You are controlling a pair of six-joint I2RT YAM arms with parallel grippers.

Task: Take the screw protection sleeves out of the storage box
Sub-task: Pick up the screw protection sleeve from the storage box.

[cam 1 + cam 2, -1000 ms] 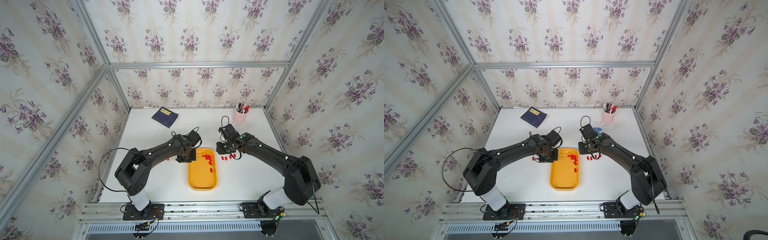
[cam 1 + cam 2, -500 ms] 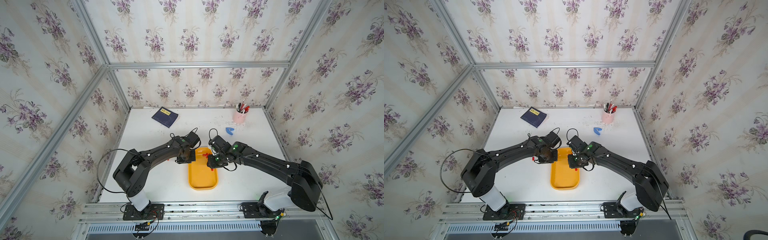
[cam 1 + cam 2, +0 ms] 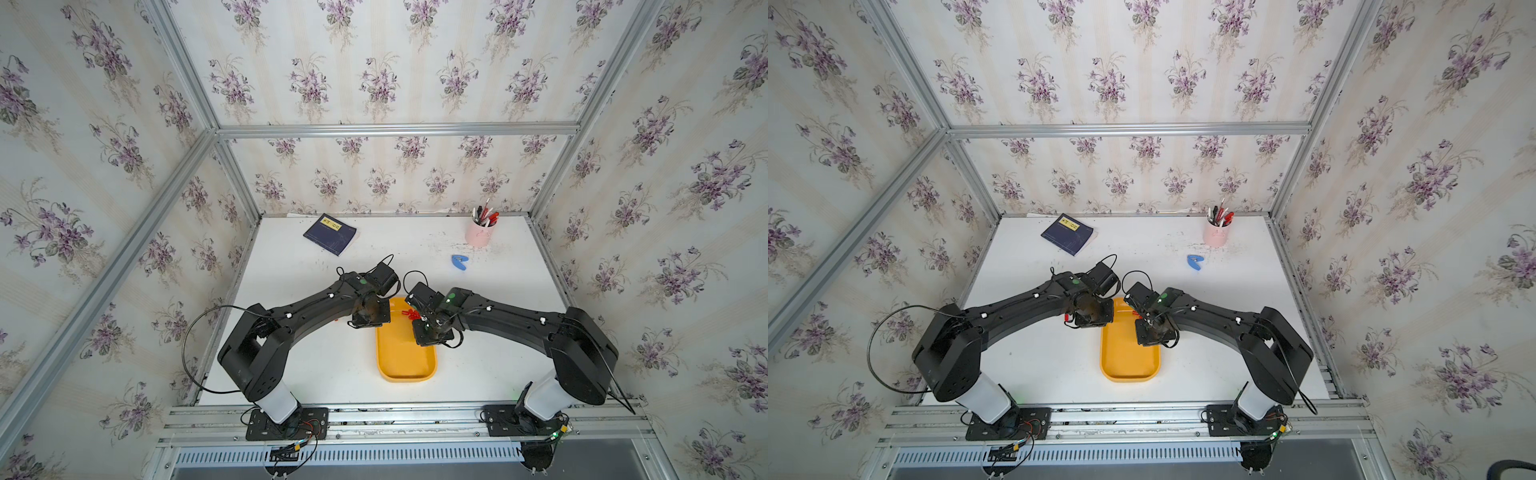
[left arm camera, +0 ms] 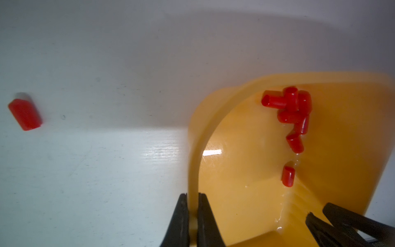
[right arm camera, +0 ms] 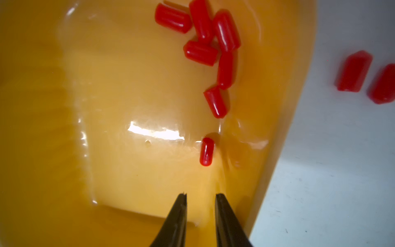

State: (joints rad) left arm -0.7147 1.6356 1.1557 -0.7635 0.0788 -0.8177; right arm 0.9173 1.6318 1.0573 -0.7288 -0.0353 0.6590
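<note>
The yellow storage box [image 3: 405, 361] [image 3: 1129, 361] lies mid-table in both top views. My left gripper [image 4: 192, 194] is shut on its rim [image 4: 193, 149] at the far left corner. Several red screw protection sleeves [image 4: 292, 107] [image 5: 205, 42] are clustered inside near the far end, and a single sleeve [image 5: 206, 151] lies apart from them. My right gripper [image 5: 201, 194] hangs open over the box floor just short of that sleeve, with nothing between its fingers. One sleeve [image 4: 25, 114] lies on the table left of the box, and several sleeves [image 5: 353, 71] lie to its right.
A navy book [image 3: 330, 234] lies at the back left. A pink pen cup [image 3: 480, 235] stands at the back right, with a small blue object [image 3: 459, 262] in front of it. Both arms meet over the far end of the box.
My right gripper has moved down and toward the near end of the box, to above the box floor. The left gripper stays clamped on the rim.
</note>
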